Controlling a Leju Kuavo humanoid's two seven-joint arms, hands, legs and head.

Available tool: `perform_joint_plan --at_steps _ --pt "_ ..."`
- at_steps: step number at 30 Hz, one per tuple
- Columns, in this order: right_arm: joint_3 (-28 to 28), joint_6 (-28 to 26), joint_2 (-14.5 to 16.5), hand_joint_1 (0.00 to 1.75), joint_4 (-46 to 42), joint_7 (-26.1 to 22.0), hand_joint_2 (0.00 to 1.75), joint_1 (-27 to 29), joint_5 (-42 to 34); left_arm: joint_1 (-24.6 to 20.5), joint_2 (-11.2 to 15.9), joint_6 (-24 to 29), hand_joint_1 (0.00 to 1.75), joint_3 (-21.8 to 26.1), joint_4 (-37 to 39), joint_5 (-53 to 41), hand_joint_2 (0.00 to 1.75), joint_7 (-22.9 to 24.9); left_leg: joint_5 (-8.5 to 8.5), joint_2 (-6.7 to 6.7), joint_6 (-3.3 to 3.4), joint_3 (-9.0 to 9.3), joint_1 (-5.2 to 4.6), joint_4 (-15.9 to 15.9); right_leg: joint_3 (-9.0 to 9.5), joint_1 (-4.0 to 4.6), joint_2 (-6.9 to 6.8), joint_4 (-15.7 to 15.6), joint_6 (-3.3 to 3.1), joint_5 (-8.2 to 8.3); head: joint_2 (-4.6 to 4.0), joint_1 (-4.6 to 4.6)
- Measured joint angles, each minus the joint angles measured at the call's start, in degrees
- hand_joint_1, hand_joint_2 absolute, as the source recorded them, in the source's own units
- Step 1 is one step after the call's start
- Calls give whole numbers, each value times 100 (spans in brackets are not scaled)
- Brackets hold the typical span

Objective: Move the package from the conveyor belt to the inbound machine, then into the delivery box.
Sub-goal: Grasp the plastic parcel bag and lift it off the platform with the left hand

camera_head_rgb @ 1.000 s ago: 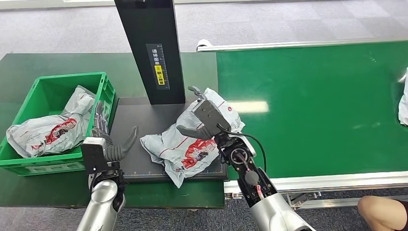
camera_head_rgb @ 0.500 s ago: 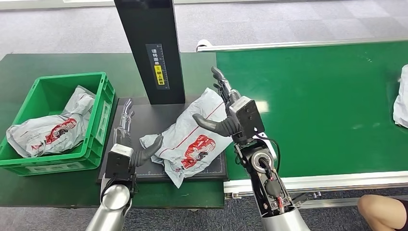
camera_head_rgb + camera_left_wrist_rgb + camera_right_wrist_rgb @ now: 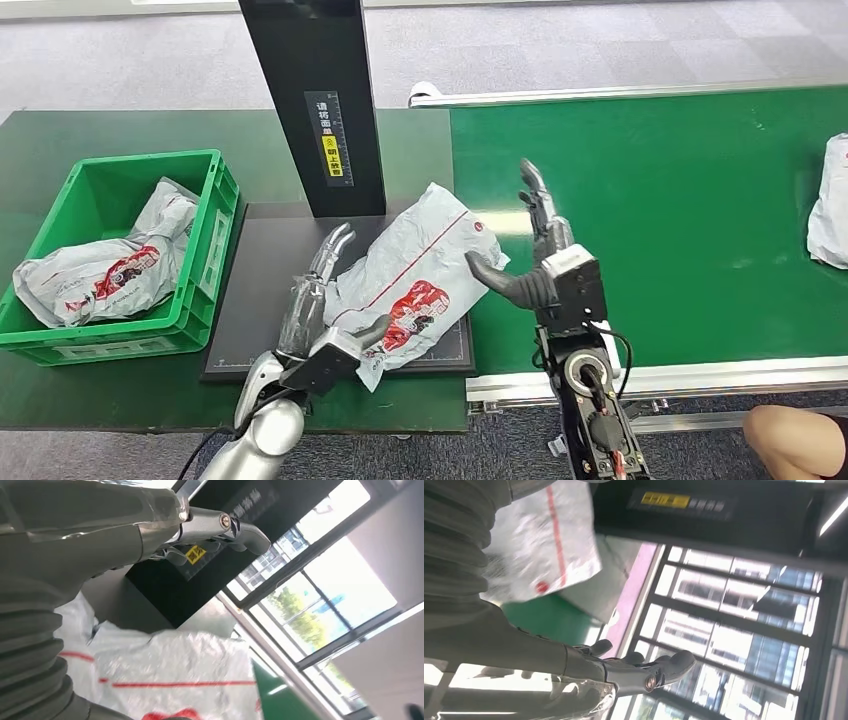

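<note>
A grey plastic mail package with red print lies on the black plate of the inbound machine, its right end over the belt's edge. My left hand lies along the package's left edge with fingers stretched out and the thumb by its lower corner, gripping nothing. My right hand stands over the green conveyor belt just right of the package, fingers spread, thumb pointing at it. The left wrist view shows the package beneath my extended fingers. The right wrist view shows the package beyond my hand.
The machine's black column rises behind the plate. A green crate at the left holds another grey package. A further package lies at the belt's far right. A person's knee is at the bottom right.
My right hand has let go of the package and drawn back to the right over the belt. My left hand has moved right, up to the package's left edge. The far package has ridden left.
</note>
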Motion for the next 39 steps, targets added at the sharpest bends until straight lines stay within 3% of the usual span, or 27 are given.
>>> perform_joint_plan --at_steps 6,11,18,19,22,23,39 --pt "-630 -113 -139 0 -417 -223 175 677 82 -127 -4 209 0 -266 728 -502 175 85 0 2 0 3 3 -1 -2 2 1 0 -1 0 0 -3" --pt "-931 -350 -180 0 -847 -443 175 1267 -2 -492 -169 278 0 -354 1850 -814 175 72 0 1 -1 3 4 -2 3 3 1 1 -1 -1 0 -2" --pt "-1024 -325 -177 0 -1129 -446 175 1468 -23 -1046 -363 574 0 -372 3315 -912 175 27 1 4 0 12 3 -1 14 2 2 1 0 1 0 -2" --pt "-1026 -325 -177 0 -1143 -441 175 1467 -23 -1100 -373 594 33 -372 3441 -920 175 27 1 3 0 14 3 -1 17 2 2 1 0 1 0 -2" --pt "-1032 -327 -175 0 -1180 -420 175 1467 -23 -1222 -395 645 164 -373 3716 -983 175 49 1 3 0 20 3 -2 22 3 2 1 0 1 0 -1" --pt "-1034 -328 -174 0 -1190 -412 175 1467 -23 -1258 -402 663 175 -373 3789 -1012 175 65 1 3 -1 21 3 -2 23 3 2 1 0 1 0 -1" --pt "-1036 -327 -131 0 -1229 -344 175 1449 -23 -1574 -399 1251 175 -272 4129 -812 175 -87 1 -2 -1 44 3 -2 49 3 1 1 0 0 1 -1"
